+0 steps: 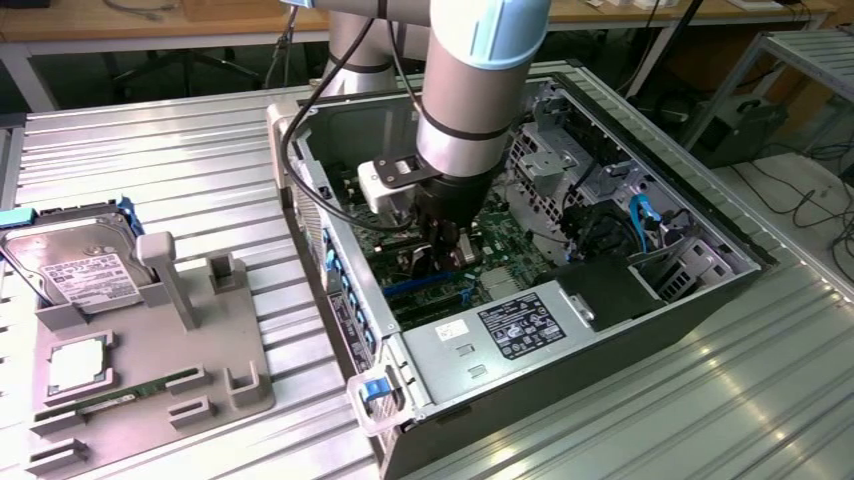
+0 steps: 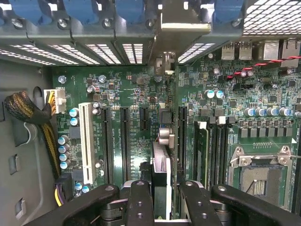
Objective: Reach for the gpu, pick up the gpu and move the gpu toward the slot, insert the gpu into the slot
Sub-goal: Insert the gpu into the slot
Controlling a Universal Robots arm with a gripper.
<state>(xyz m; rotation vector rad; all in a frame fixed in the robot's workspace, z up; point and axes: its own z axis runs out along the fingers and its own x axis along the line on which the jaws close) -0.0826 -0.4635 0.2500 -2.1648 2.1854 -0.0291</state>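
The end effector is clamped on the gpu, which the wrist view shows edge-on between the two black fingers, its silver bracket end pointing toward the case's rear slot openings. In the exterior view the arm reaches down into the open computer case that lies on the ribbed metal tabletop, with the end effector low over the green motherboard.

The step in hand looks like the insertion. In the wrist view the card hangs over the board among the long black expansion slots, apparently in line with one that it mostly hides (whether its lower edge already touches the connector cannot be told). To do this well, the card's edge should stay parallel to the slot along its whole length, and the bracket should run down just beside the rear wall rather than catch on it. Pressure belongs straight down, evenly, with no twist; a tilted card would likely jam at one end. The white slot and the memory slots beside the CPU socket should not be touched.
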